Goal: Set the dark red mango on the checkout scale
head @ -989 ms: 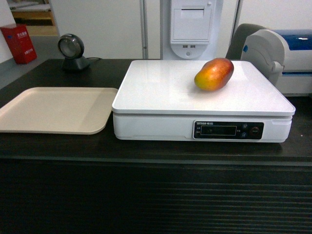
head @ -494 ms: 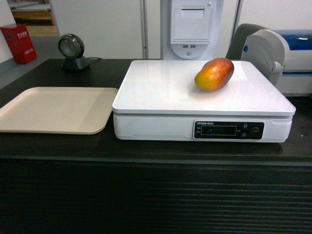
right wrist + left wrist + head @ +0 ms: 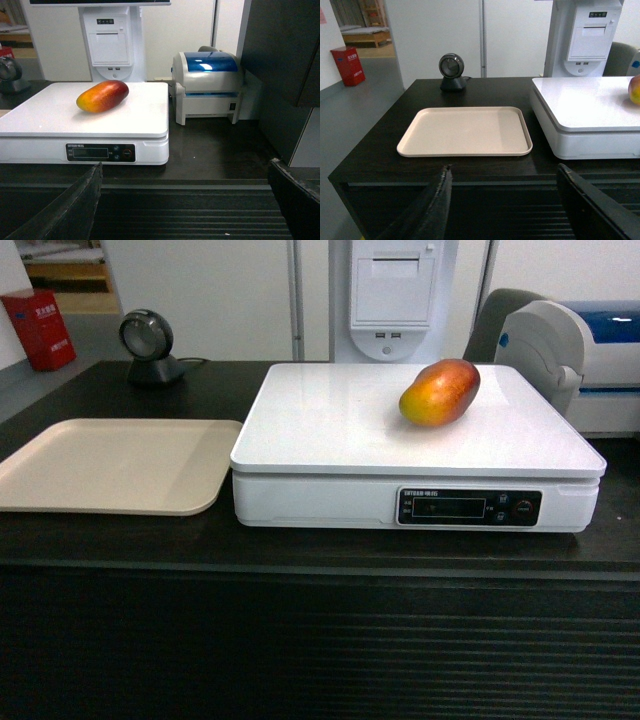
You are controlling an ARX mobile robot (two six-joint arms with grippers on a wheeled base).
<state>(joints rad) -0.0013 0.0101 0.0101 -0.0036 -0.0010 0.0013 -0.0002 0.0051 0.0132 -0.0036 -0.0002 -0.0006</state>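
Note:
The dark red mango lies on its side on the white platform of the scale, toward the back right; it also shows in the right wrist view as the mango on the scale. The scale stands on the black checkout counter with its ribbed front. My left gripper is open and empty, held back in front of the counter's edge. My right gripper is open and empty too, low before the ribbed front. Neither gripper appears in the head view.
A flat beige tray lies left of the scale. A round black scanner stands at the back left. A white and blue label printer sits right of the scale, and a white receipt terminal rises behind it.

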